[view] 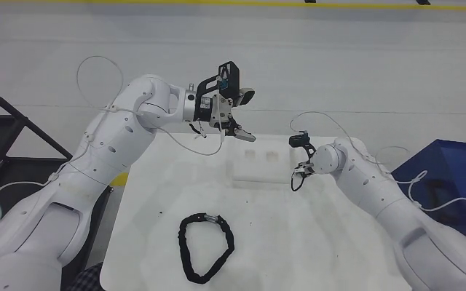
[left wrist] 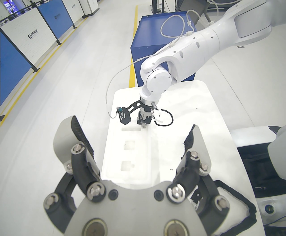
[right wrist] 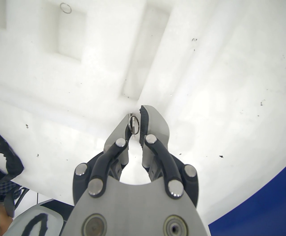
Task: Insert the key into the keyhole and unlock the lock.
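A black chain lock (view: 206, 246) lies looped on the white table (view: 328, 247), near its front, with its metal lock body at the top of the loop. My right gripper (view: 297, 177) is low at the right end of a white foam block (view: 255, 166). In the right wrist view the right gripper (right wrist: 135, 117) is shut on a small key (right wrist: 133, 128) with a wire ring, just off the end of a narrow slot in the foam. My left gripper (view: 244, 134) hangs open above the table's far side; its fingers (left wrist: 78, 134) are spread wide with nothing between them.
The foam block (left wrist: 134, 156) has several recesses; a second wire ring (right wrist: 66, 7) lies in one. A blue cabinet (view: 444, 167) stands off the table's right side. Part of the chain lock (left wrist: 243, 201) shows beyond the left gripper.
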Robot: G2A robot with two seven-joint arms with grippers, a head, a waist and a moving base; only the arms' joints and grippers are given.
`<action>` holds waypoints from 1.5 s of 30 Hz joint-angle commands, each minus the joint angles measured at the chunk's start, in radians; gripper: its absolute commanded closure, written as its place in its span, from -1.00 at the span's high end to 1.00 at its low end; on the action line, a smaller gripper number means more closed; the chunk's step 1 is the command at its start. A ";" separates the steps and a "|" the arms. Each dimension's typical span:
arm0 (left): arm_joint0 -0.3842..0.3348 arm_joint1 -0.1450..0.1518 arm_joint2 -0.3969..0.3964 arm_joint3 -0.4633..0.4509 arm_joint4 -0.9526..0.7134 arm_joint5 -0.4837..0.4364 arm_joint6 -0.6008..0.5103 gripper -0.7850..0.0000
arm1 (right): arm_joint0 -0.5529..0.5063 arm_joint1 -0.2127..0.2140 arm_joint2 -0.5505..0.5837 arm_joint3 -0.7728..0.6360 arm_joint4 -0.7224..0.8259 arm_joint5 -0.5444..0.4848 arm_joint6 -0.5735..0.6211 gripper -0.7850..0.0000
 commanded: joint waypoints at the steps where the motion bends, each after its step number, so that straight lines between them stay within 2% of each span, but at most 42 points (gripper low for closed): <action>1: 0.000 0.000 0.000 0.000 0.000 0.000 0.000 1.00 | 0.004 -0.005 -0.001 0.003 -0.012 0.001 -0.003 -1.00; 12: 0.000 0.000 0.000 0.000 0.000 0.000 0.000 1.00 | 0.031 0.003 0.048 -0.059 -0.054 0.016 0.052 -1.00; 23: 0.000 0.000 0.000 0.000 0.000 0.000 0.000 1.00 | 0.000 0.071 0.156 -0.291 -0.157 0.052 0.138 -1.00; 32: 0.000 0.000 0.000 0.000 0.000 0.000 0.000 1.00 | -0.091 0.153 0.386 -0.530 -0.062 -0.025 0.200 -1.00; 39: 0.000 0.000 0.000 0.000 0.000 0.000 0.000 1.00 | -0.228 0.220 0.610 -0.773 0.022 -0.072 0.281 -1.00; 45: 0.000 0.000 0.000 0.000 0.000 0.000 0.000 1.00 | -0.335 0.254 0.758 -0.925 0.095 -0.099 0.295 -1.00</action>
